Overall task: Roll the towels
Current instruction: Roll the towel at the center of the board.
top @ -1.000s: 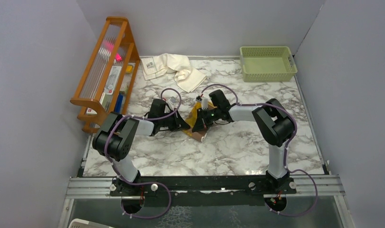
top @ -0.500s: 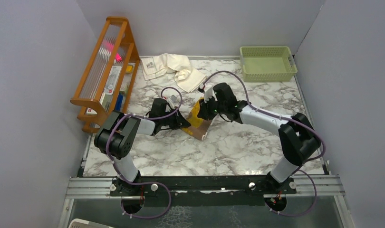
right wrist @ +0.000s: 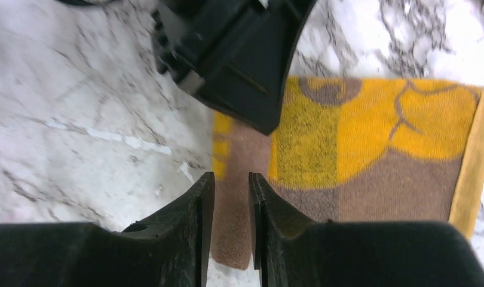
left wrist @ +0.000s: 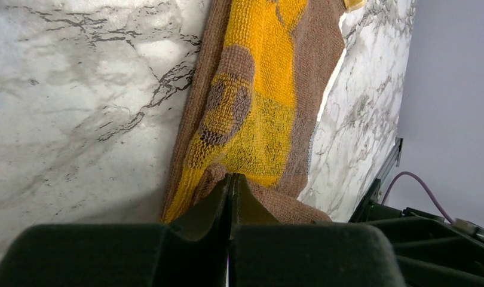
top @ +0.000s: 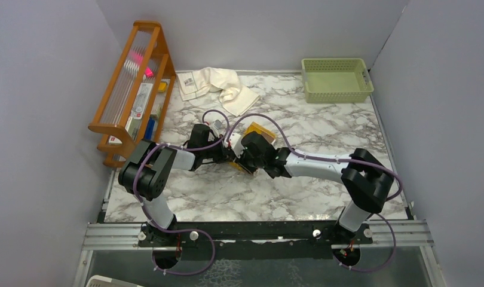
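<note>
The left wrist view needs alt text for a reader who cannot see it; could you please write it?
The left gripper, shut, pinches the near edge of a brown and yellow towel that stretches away across the marble table. A grey wall stands at right.

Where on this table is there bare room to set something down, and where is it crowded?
Bare marble: the near strip in front of the brown towel, the right side in front of the basket, and a smaller patch between the cream towel and basket. Crowded: the centre, where left gripper and right gripper meet at the brown towel.
</note>
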